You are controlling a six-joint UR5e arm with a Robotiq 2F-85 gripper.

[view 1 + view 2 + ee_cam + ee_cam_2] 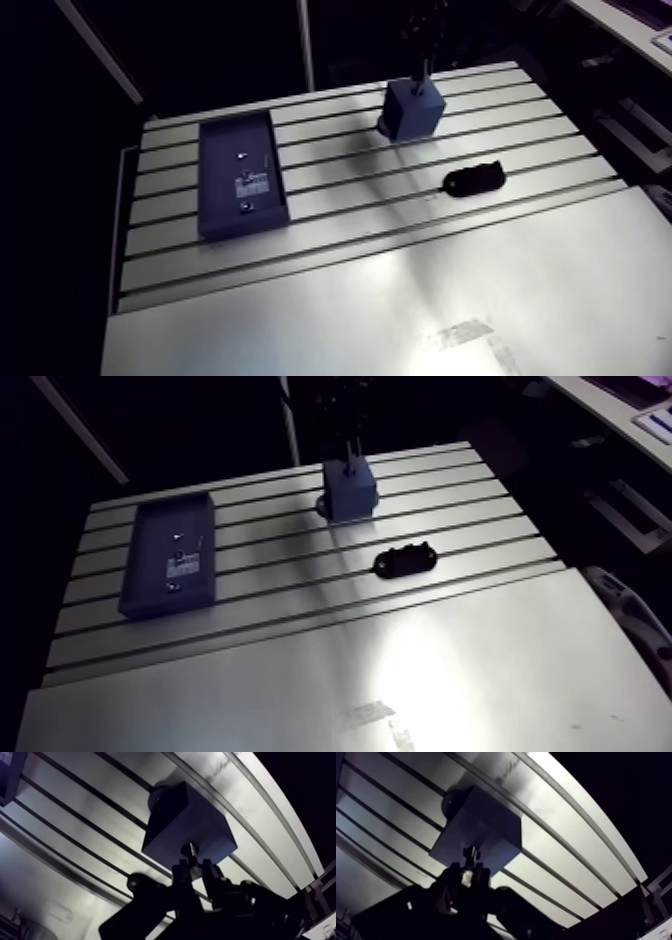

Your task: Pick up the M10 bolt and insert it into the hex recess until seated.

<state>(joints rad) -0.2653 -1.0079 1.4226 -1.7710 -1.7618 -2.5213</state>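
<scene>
Over the block (185, 817), the fingers (179, 874) are clamped on the bolt (190, 850), its tip at the top face; tilt or offset could jam it unseated.

My gripper (192, 867) is black all over: a broad, bulky body of hard-edged plates and steps, matte, with only thin grey highlights along its edges. Its two fingers (179, 877) are short, blunt and square-tipped, as dark as the rest. At eight o'clock from the fingertips sits the round end of a black part on the table, with a small pale dot at its centre. At four o'clock a few tiny bright specks mark my casing, too small to tell as screws. In the arm view my wrist (421, 30) is a slim dark column, its detail lost.
</scene>
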